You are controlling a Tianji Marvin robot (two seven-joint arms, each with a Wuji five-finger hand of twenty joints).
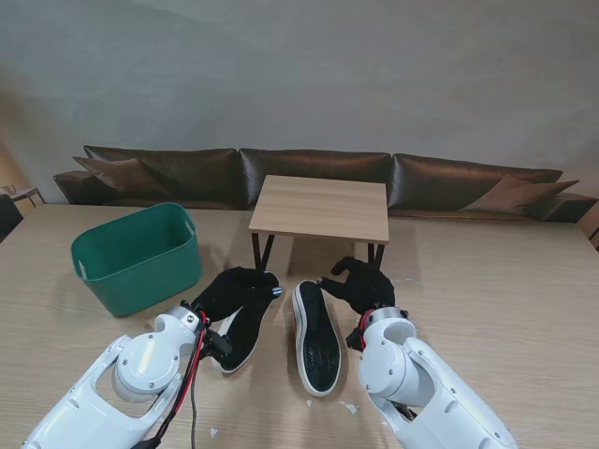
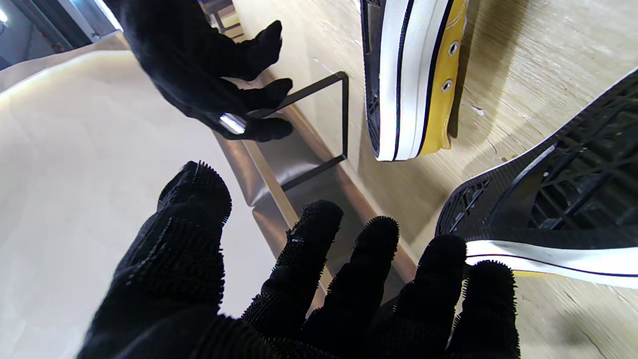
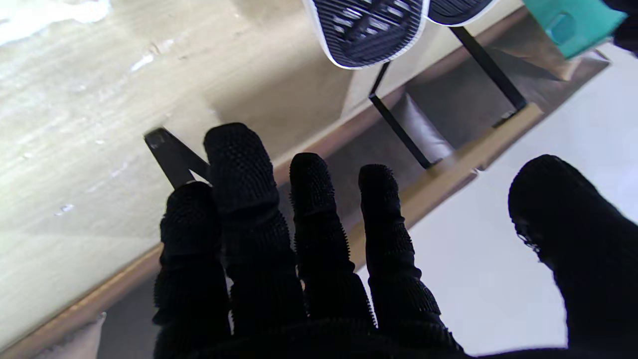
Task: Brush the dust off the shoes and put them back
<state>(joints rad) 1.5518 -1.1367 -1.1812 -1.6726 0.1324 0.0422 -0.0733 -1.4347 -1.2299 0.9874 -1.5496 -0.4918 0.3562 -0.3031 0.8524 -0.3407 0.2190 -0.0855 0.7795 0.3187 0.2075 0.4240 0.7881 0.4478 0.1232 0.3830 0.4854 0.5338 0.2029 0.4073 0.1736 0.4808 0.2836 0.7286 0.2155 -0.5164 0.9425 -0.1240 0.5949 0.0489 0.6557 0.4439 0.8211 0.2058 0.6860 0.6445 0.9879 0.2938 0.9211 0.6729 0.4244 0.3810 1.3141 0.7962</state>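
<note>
Two shoes lie sole-up on the table, unreturned; left hand and right hand hover spread, holding nothing.

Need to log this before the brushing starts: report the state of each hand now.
Left hand: open, fingers spread, holding nothing; the shoe lies beside it.
Right hand: open, fingers apart, holding nothing.

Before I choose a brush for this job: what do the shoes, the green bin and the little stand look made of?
The shoes look like yellow canvas with metal eyelets, white rubber sidewalls and black patterned rubber soles. The green bin looks like moulded plastic, smooth and matte, with a cut-out handle. The small stand seems to have a wood-grain top, perhaps laminate, on thin black legs, likely metal.
</note>
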